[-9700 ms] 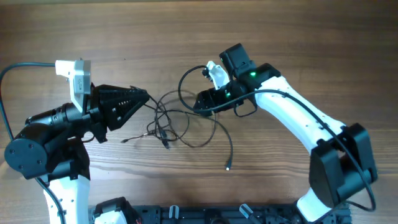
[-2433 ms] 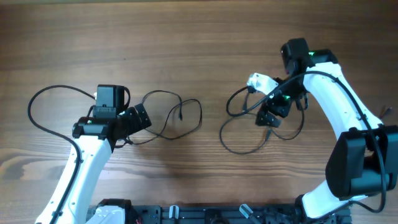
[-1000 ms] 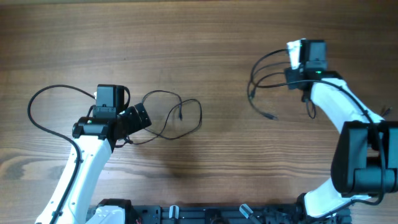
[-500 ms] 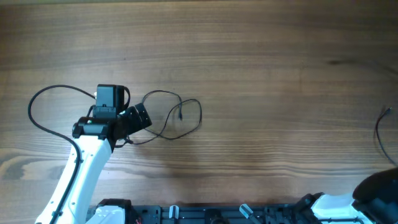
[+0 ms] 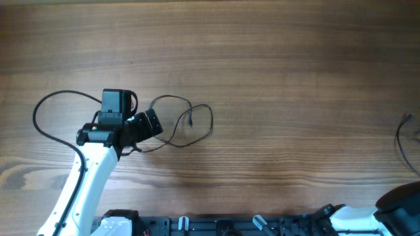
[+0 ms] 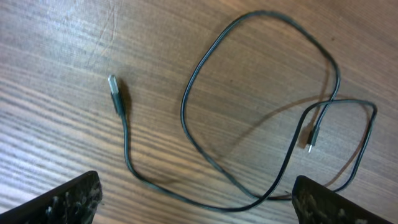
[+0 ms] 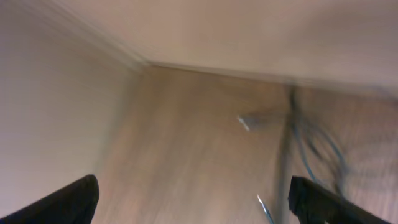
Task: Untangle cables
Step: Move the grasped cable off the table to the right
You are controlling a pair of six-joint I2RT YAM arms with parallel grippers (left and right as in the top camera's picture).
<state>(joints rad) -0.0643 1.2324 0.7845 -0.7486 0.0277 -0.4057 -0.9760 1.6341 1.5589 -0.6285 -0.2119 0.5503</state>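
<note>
One thin black cable [image 5: 191, 122] lies in loose loops on the wooden table, just right of my left gripper [image 5: 152, 123]. In the left wrist view this cable [image 6: 205, 143] spreads ahead of the left gripper [image 6: 199, 208], which is open, with a dark plug [image 6: 115, 93] on the left and a small metallic plug [image 6: 309, 142] on the right. Part of a second cable [image 5: 401, 141] shows at the table's right edge. The right wrist view is blurred: my right gripper [image 7: 196, 205] is open and empty, with a cable [image 7: 311, 146] lying beyond it.
The left arm's own thicker black cable [image 5: 41, 115] arcs over the table at the left. Only part of the right arm [image 5: 400, 200] shows at the bottom right corner. A black rail [image 5: 216, 226] runs along the front edge.
The right arm has swung away from the table's right side and out of the overhead view, and its gripper has opened. Its cable now lies at the right edge. The left arm is still.
</note>
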